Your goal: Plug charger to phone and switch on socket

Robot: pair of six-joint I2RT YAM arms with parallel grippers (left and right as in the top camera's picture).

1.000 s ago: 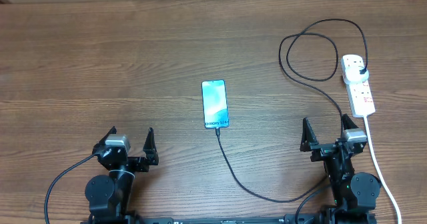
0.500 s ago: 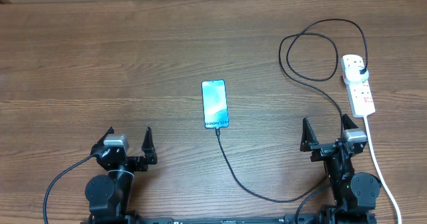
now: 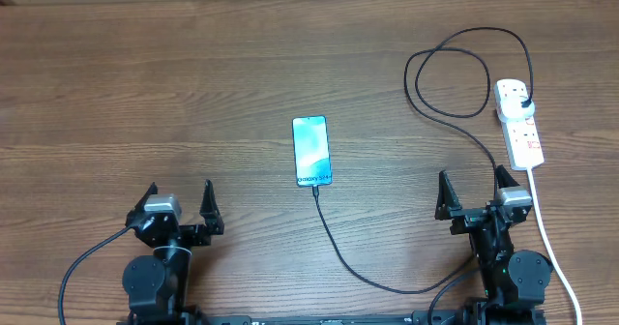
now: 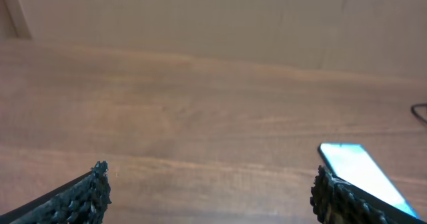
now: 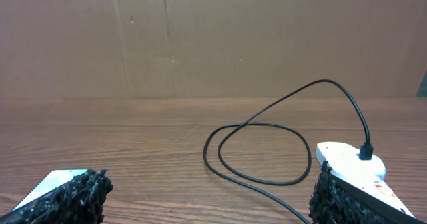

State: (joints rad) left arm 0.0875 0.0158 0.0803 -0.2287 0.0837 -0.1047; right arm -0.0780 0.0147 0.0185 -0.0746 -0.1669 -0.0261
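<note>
The phone (image 3: 311,151) lies flat mid-table, teal screen up; its near end meets the connector tip of the black charger cable (image 3: 340,250). The cable runs along the front, then loops at the back right (image 3: 447,73) to a black plug (image 3: 523,103) seated in the white power strip (image 3: 518,122). My left gripper (image 3: 181,197) is open and empty at the front left; the phone's corner shows in the left wrist view (image 4: 357,174). My right gripper (image 3: 474,188) is open and empty at the front right, just in front of the strip (image 5: 350,163) and the cable loop (image 5: 267,151).
The strip's thick white cord (image 3: 551,243) runs down the right side past my right arm to the front edge. A plain brown wall (image 5: 213,37) stands behind the table's far edge.
My left gripper has shifted slightly left and forward, away from its base. The right arm, phone, cable and strip have not moved.
</note>
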